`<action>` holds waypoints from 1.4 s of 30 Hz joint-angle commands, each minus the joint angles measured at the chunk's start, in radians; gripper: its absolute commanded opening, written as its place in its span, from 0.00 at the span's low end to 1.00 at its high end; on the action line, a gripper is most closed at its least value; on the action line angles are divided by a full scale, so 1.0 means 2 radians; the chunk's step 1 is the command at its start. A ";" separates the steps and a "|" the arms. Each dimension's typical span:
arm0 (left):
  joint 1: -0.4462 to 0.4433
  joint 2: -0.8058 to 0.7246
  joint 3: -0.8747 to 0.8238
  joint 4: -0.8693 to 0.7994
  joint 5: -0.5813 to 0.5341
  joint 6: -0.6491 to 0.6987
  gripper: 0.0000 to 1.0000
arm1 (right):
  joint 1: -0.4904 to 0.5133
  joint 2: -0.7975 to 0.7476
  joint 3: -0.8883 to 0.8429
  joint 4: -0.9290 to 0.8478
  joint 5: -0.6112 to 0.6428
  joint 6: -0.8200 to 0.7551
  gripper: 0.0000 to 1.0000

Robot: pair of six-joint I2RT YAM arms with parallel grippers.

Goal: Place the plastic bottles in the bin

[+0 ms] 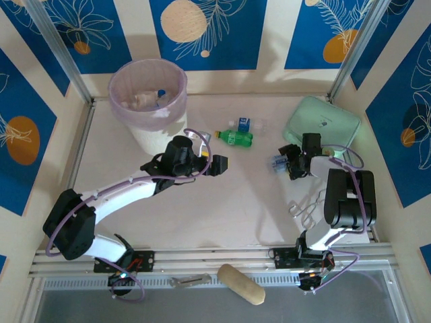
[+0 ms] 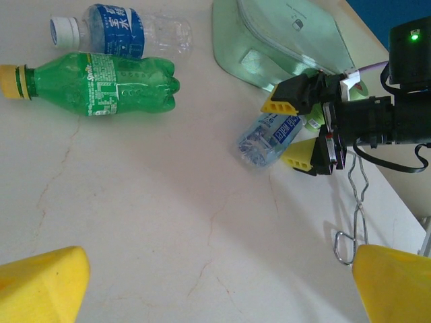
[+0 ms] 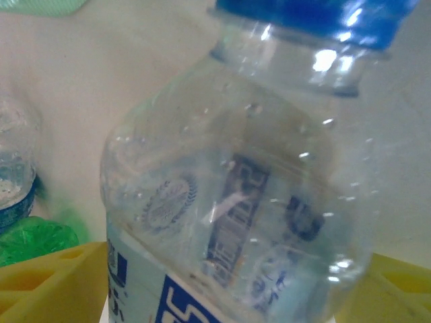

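Clear plastic shows between the yellow pads [image 2: 279, 104] of the right gripper [image 1: 281, 163]: a blue-capped bottle [image 3: 236, 202] not gripped, just beside the mint-green pouch [image 1: 322, 121]. The left gripper [image 1: 217, 163] hangs spread wide, holding nothing, near the bin [image 1: 151, 138]. A green bottle [image 2: 101, 84] and a white-capped bottle [image 2: 121, 30] lie side by side mid-table.

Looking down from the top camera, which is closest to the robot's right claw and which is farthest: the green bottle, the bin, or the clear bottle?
1. Clear bottle: between the right gripper's fingers, so nearest.
2. Green bottle: lying mid-table, to the gripper's left and a little farther back.
3. Bin: at the table's far-left corner, farthest.
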State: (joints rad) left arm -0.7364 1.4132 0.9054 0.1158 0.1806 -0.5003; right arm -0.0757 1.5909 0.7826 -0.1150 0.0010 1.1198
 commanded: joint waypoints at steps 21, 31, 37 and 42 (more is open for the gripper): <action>-0.004 -0.013 -0.014 0.007 -0.012 -0.004 1.00 | 0.043 -0.066 0.021 -0.011 0.036 -0.048 0.49; -0.004 -0.015 -0.016 0.007 -0.009 -0.007 1.00 | 0.044 -0.076 0.006 -0.050 0.029 -0.060 0.49; -0.004 -0.013 -0.017 0.006 -0.010 -0.007 1.00 | 0.056 -0.092 -0.024 -0.089 0.013 -0.070 0.49; -0.004 -0.004 -0.008 0.009 -0.002 -0.006 1.00 | 0.058 -0.104 -0.048 -0.100 0.024 -0.070 0.49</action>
State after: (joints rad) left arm -0.7376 1.4075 0.8833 0.1162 0.1631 -0.5007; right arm 0.0338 1.4021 0.7124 -0.2562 0.0456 0.9981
